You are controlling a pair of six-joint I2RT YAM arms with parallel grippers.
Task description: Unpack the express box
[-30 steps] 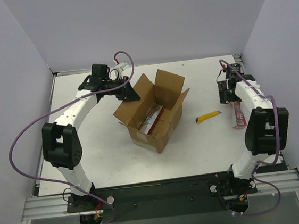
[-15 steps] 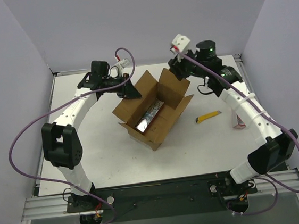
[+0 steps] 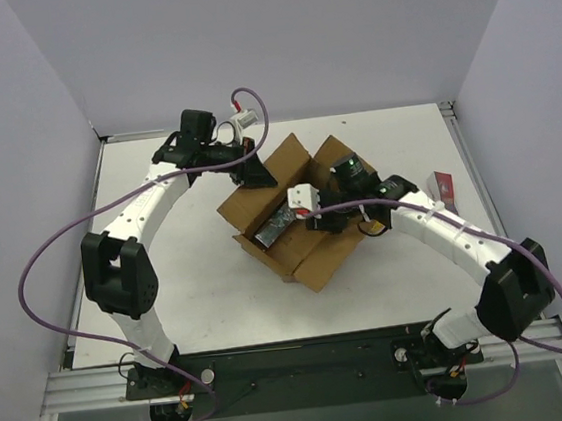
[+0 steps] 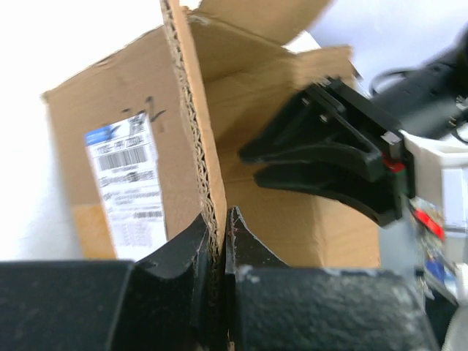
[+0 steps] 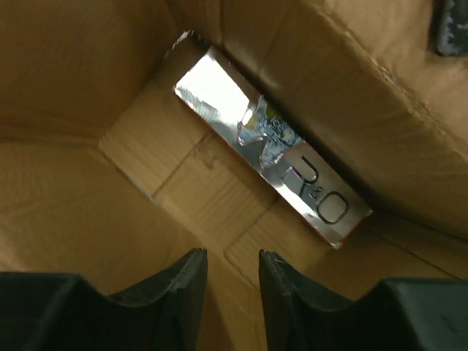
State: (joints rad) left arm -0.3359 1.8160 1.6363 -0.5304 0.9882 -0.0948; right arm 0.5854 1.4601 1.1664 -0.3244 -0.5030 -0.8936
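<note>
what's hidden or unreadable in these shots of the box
- print on the label of the express box: blurred, left wrist view
- lettering on the silver carton inside: partly washed out by glare, right wrist view; in the top view the right arm covers its far end
- jaws of the right gripper: hidden beneath its own wrist, top view

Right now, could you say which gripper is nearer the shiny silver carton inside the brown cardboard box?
Right. The right gripper hangs above the carton; the left gripper pinches a box flap.
</note>
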